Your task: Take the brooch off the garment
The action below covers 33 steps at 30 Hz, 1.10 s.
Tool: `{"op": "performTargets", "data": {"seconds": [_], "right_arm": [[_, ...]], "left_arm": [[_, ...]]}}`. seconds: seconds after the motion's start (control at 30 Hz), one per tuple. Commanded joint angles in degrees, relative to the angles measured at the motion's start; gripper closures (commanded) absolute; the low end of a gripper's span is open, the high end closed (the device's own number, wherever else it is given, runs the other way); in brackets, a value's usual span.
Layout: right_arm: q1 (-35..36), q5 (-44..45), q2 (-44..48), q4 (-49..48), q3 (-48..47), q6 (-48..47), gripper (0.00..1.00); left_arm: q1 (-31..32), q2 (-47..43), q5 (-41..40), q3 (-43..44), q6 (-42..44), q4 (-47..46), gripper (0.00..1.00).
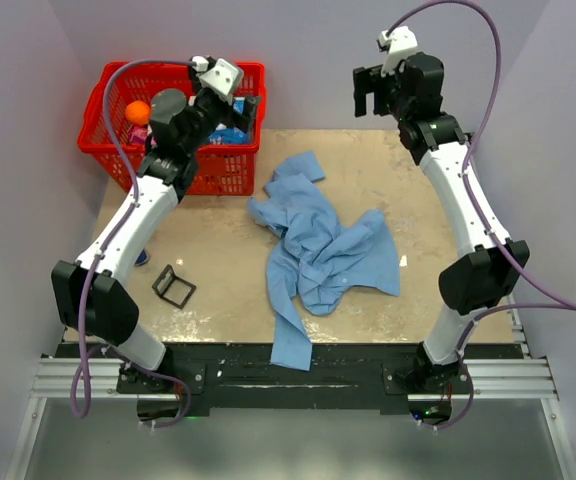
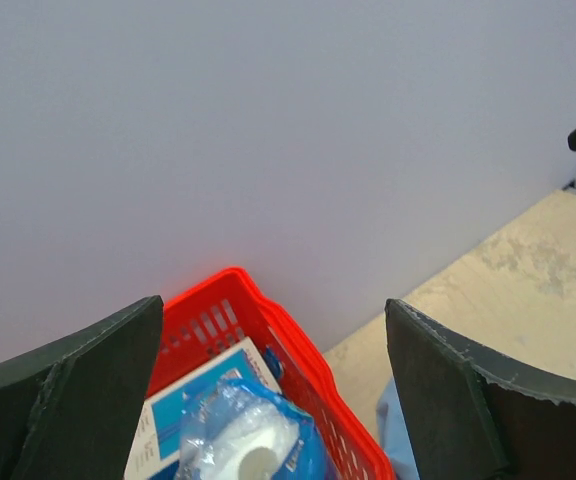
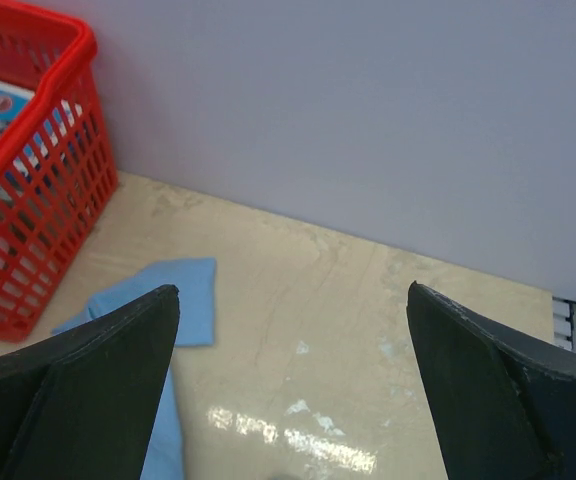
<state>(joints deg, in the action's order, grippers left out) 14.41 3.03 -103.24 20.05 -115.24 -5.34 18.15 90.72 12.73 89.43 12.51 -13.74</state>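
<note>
The light blue button-up cloth shirt lies crumpled in the middle of the tan tabletop, with one end hanging over the near edge. The small dark round brooch cannot be made out among its folds. Beyond the shirt and to its left, the left gripper hangs above the red plastic mesh basket, jaws spread wide and holding nothing. Beyond the shirt to its right, the right gripper is raised off the table, its fingers equally wide apart and empty. A black square open frame lies flat to the shirt's left, well apart from it.
</note>
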Motion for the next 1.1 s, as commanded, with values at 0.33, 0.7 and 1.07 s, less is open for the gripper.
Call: {"op": "performTargets", "data": {"seconds": [0.33, 0.7, 1.07], "right_arm": [[0.2, -16.6, 4.2, 15.2, 22.6, -24.3, 0.11], [0.1, -14.0, -5.4, 20.5, 26.3, -30.3, 0.11], [-8.3, -26.2, -2.8, 30.0, 30.0, -42.9, 0.11]], "left_arm": [[0.3, -19.6, 15.8, -26.0, 16.2, 24.9, 0.16], [0.3, -15.9, 14.6, -33.3, 18.5, 31.8, 0.21], [0.4, -1.9, 16.2, -29.5, 8.7, 19.8, 0.14]]}}
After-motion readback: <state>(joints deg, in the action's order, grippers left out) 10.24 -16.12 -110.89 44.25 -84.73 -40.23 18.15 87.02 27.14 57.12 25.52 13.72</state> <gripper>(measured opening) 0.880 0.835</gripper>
